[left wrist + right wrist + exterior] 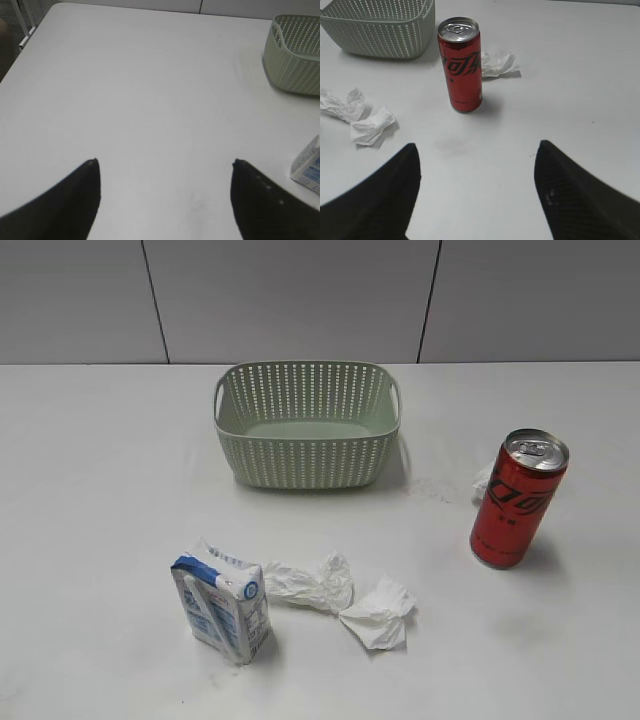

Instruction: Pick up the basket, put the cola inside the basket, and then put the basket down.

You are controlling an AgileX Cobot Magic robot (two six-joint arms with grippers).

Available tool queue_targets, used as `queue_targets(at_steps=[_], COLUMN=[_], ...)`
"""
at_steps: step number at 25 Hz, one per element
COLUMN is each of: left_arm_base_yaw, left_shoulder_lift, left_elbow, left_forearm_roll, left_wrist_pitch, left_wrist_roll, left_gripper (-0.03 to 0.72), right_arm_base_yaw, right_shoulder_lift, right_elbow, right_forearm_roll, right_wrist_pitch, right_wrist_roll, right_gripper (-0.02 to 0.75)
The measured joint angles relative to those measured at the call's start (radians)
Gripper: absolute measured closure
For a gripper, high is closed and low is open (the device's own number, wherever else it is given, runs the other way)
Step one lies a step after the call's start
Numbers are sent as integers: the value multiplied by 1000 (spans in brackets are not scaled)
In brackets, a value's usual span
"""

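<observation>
- The basket (pixel 307 426) sits upright and empty on the white table (pixel 100 490); in the left wrist view it lies well ahead of the left gripper (pixel 165 165) and off to the right of its fingers; it is untouched, so the first step, lifting it, looks not yet begun.
- The cola (pixel 460 64) stands upright just ahead of the right gripper (pixel 476 147), slightly left of the gap between its fingers, apart from the basket's near corner; nothing grips it.
- Judging from this, the next move calls for the left gripper to travel forward and right to a basket rim or handle cut-out, closing on the thin plastic wall; the right one needs only a short reach forward to straddle the can.
- Left fingers (pixel 80 195): spread wide, released, with only bare table between them; they hold and touch nothing.
- Right fingers (pixel 395 185): likewise spread wide and empty; the can is beyond the tips, not between them.
- Further out: crumpled tissues (pixel 360 115) lie ahead and left of the right fingers; another tissue (pixel 497 65) sits just behind the can, on its right; a milk carton (pixel 309 167) stands close to the right of the left gripper's right finger, which could be nudged on the way to the basket.
</observation>
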Motion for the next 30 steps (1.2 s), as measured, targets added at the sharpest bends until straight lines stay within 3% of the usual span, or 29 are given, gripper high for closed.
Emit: queue_targets(at_steps=[21,30], left_arm_base_yaw=[0,0], left_shoulder_lift=[0,178], left_elbow=[-4,-116], left_forearm_roll=[2,39], left_wrist_pitch=[-9,-138], left_wrist_roll=[0,7], left_gripper=[96,96], right_arm_base_yaw=[0,0], right_shoulder_lift=[0,0], right_elbow=[0,0], right_forearm_roll=[0,0], right_wrist_pitch=[0,0], right_wrist_roll=[0,0], right_gripper=[187,186])
